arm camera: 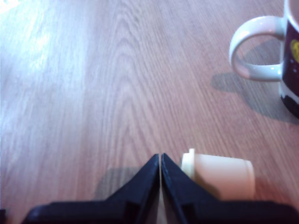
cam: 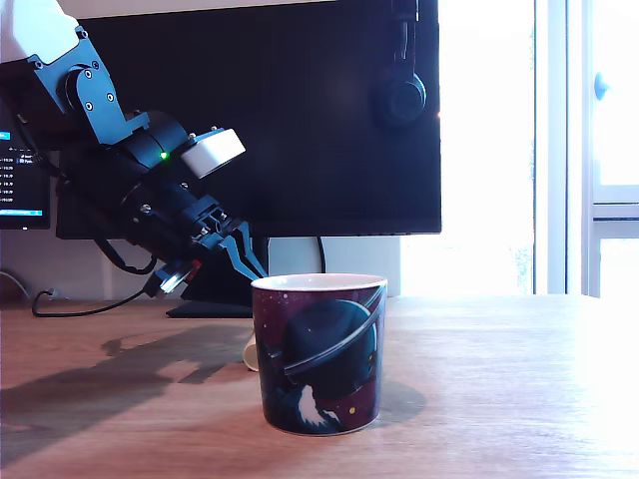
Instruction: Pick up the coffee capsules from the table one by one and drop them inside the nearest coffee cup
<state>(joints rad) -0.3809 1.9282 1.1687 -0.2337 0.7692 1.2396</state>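
The coffee cup (cam: 318, 354), maroon and navy with a ringed planet, stands upright on the wooden table (cam: 499, 379). In the wrist view its white handle (arm camera: 252, 49) shows, with part of its wall. One cream-beige coffee capsule (arm camera: 219, 175) lies on its side on the table (arm camera: 93, 93), just beside my fingertips and apart from the cup. My gripper (arm camera: 160, 158) is shut, with its black fingers pressed together and nothing between them. In the exterior view the gripper (cam: 252, 267) hangs above the table, to the left of the cup and behind it. A pale shape (cam: 249, 354) peeks out at the cup's left edge.
A large black monitor (cam: 300, 120) fills the back, and headphones (cam: 399, 95) hang on it. A second screen (cam: 20, 185) and a black cable (cam: 60, 304) are at the exterior view's left. A bright window (cam: 579, 150) is at its right.
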